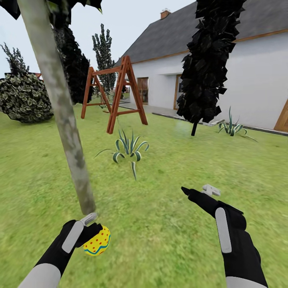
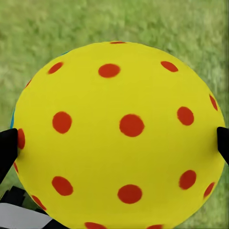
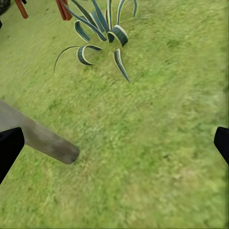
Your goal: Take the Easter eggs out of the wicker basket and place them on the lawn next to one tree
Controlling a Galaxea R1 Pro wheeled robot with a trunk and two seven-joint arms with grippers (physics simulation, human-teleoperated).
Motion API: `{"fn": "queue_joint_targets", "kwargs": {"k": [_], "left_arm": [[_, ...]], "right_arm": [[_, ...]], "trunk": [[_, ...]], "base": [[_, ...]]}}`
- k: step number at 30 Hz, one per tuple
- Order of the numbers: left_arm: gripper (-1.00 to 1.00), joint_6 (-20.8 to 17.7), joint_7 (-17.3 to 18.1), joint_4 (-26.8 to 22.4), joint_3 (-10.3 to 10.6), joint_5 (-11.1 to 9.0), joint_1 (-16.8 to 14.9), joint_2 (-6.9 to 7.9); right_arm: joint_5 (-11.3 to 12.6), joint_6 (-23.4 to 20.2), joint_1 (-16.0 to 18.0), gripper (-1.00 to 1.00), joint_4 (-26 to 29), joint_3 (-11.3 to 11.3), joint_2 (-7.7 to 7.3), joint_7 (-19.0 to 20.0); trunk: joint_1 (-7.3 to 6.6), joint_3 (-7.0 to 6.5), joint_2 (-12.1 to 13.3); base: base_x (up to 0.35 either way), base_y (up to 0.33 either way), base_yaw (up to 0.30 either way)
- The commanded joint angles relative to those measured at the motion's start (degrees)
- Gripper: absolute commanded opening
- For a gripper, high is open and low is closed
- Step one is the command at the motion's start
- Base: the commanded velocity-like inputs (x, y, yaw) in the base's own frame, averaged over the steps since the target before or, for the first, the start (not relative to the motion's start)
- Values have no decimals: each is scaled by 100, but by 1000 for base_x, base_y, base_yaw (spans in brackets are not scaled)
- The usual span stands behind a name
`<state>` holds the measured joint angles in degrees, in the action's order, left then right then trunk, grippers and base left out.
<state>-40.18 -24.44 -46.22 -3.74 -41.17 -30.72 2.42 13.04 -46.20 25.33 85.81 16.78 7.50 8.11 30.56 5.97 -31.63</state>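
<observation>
1. The yellow Easter egg with red dots and a teal zigzag band (image 1: 97, 241) sits at the lower left of the head view, held off the short green lawn (image 1: 160, 240) by the left gripper (image 1: 91, 225). In the left wrist view the egg (image 2: 119, 133) spans the frame with a black finger (image 2: 7, 150) pressed to each side, so the fingers are shut on it.

2. The hold looks like it bears only on the egg's widest line. On a smooth round shell that is a thin grip, and a jolt of the arm could squeeze it out.

3. If let go from this height the egg would probably roll on the grass, and it could end up away from the slim grey-green mottled tree trunk (image 1: 60, 112), whose foot is just above the egg in the head view. Lowering nearly to the grass before opening would curb that.

4. The trunk leans close over the left gripper, so a careless sweep could knock the finger or the egg against it.

5. The right gripper (image 1: 200, 191) at the lower right hangs over bare grass, fingers spread wide and empty; the right wrist view shows a black finger (image 3: 9, 148) at each edge, with the trunk's foot (image 3: 47, 140) and a spiky striped plant (image 3: 102, 33) on the lawn beyond.

6. No wicker basket or other eggs appear here, so how much remains cannot be told.
</observation>
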Motion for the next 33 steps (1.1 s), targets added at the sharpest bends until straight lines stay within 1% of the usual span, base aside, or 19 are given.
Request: {"fn": "queue_joint_targets", "kwargs": {"k": [1,10,17,33], "left_arm": [[-100,-14,-52,-10,-4,-58,-4,-2],[-100,-8,-52,-8,-4,-54,-4,-4],[-100,-6,-52,-3,-4,-50,-4,-13],[-100,252,-55,-1,8,-26,-4,-22]], "right_arm": [[-29,-30,7,100,5,18,6,50],[-29,-30,7,100,6,26,6,50],[-29,-30,7,100,6,22,6,53],[-29,-30,7,100,8,27,6,50]], "trunk": [[5,11,-10],[5,-11,-10],[5,-13,-10],[5,-13,-10]], "base": [[198,-261,-18],[197,-261,-132],[197,-261,-10],[198,-261,0]]}}
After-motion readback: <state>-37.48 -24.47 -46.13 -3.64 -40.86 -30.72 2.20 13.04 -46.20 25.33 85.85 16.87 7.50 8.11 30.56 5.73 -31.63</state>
